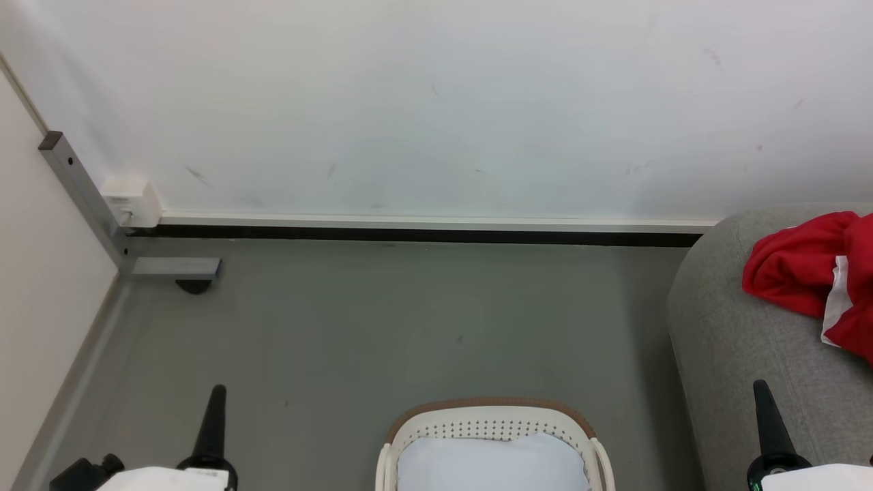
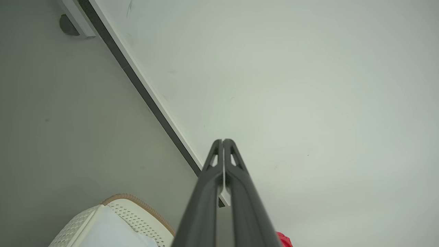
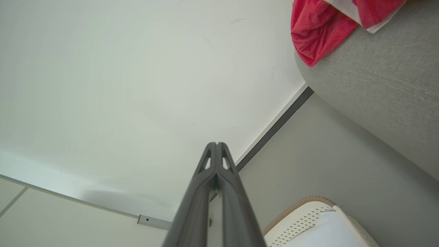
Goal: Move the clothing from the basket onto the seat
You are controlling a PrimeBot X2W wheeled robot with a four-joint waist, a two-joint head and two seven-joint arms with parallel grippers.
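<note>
Head view is showing both arms low at the bottom edge. The left gripper (image 1: 217,394) and the right gripper (image 1: 762,390) are pointing forward with their fingers pressed together, gripping nothing. Both wrist views are showing the same, the dark fingers meeting at the tips.

Between the arms, the basket (image 1: 491,404) is sitting on the floor (image 1: 409,327) with only its far end in frame. A pale smooth layer (image 1: 491,464) is lying inside it; I cannot tell whether it is a liner or a cloth. No red is showing in the part that is visible.

At the right, the seat (image 1: 736,354) is bulging in near the basket without touching it. The clothing (image 1: 798,273) is lying bunched on top of the seat, a strip of white trim showing.

The robot is probably turning back to the basket. To do that well, it should be tilting the head down until the whole basket is in sight, then opening the fingers before descending. It should go in from above the rim, pinch a fold, and lift it high over the seat's rounded shoulder. That shoulder is the nearest obstacle for the right arm.

Farther off, the dark skirting (image 1: 423,235), the white wall (image 1: 436,102), a metal post (image 1: 82,191) and a small white box (image 1: 129,199) are sitting well apart from the work.
</note>
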